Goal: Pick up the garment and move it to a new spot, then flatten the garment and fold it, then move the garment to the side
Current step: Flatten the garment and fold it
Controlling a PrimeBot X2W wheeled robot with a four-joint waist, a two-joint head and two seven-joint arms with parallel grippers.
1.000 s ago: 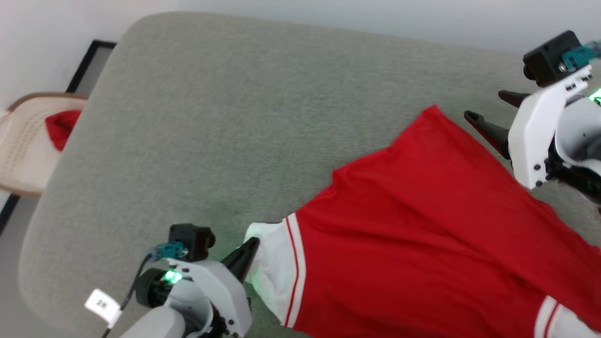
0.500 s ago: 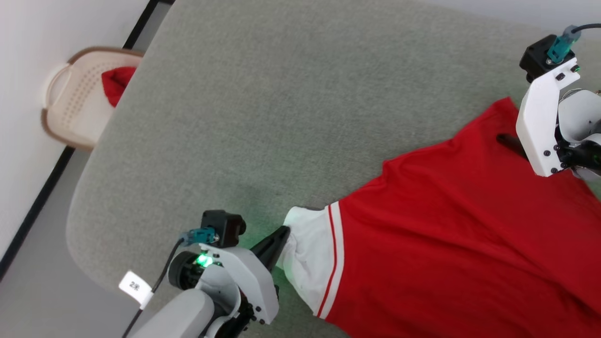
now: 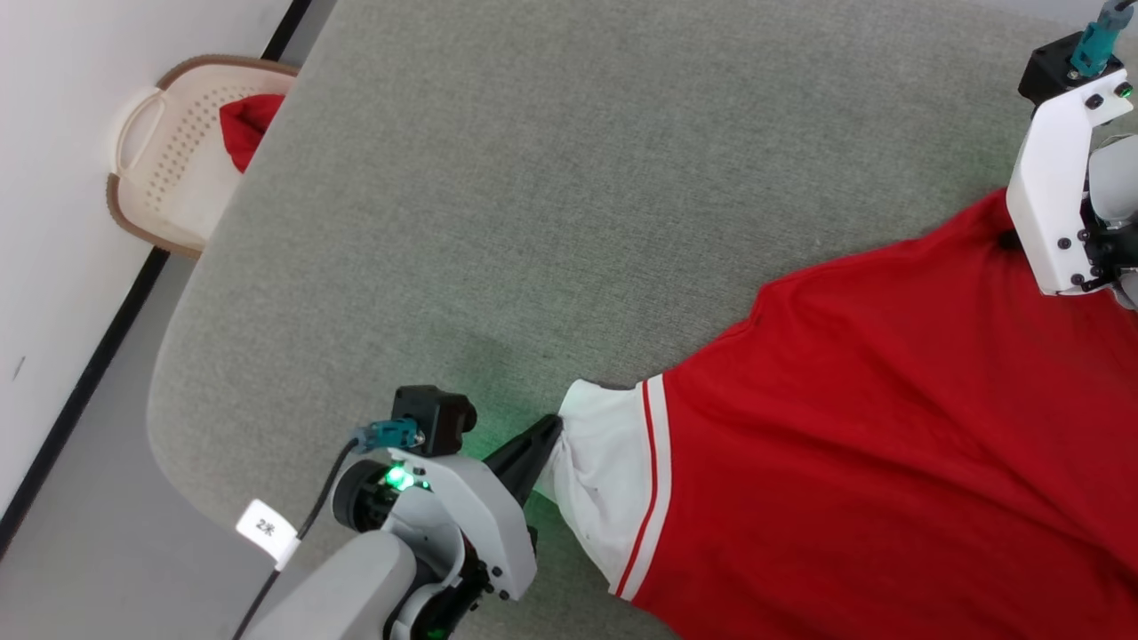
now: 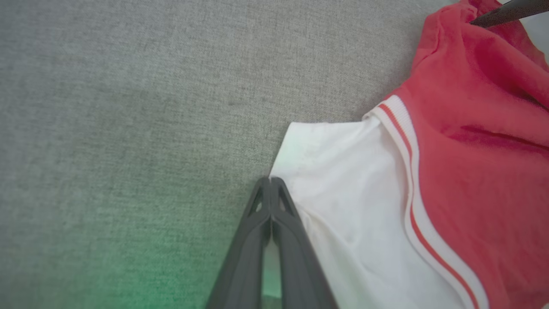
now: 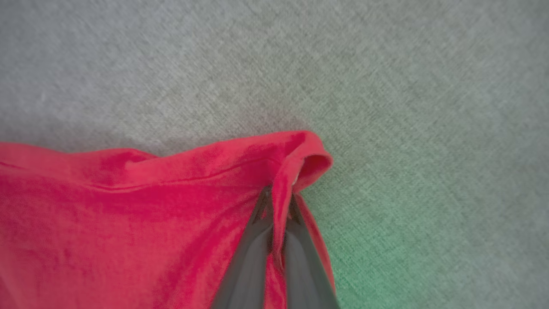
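Observation:
The garment (image 3: pixel 871 427), a red shirt with a white striped sleeve (image 3: pixel 605 480), lies spread over the right part of a grey padded surface (image 3: pixel 533 196). My left gripper (image 3: pixel 553 425) is shut at the white sleeve's outer edge; in the left wrist view its fingers (image 4: pixel 271 180) are pressed together on that white edge (image 4: pixel 343 180). My right gripper (image 3: pixel 1009 240) sits at the far red corner, mostly hidden behind its white wrist bracket. In the right wrist view it (image 5: pixel 279 197) is shut on a raised fold of red fabric (image 5: pixel 300 163).
A beige perforated basket (image 3: pixel 169 178) holding a red cloth (image 3: pixel 249 124) stands on the floor at the upper left, against the wall. The padded surface's rounded edge (image 3: pixel 169 391) runs down the left, with grey floor beyond it.
The head camera has shifted, so the whole picture slid. My right gripper, open beside the red corner a second ago, has moved onto it and shut on the fabric. The left gripper stays shut.

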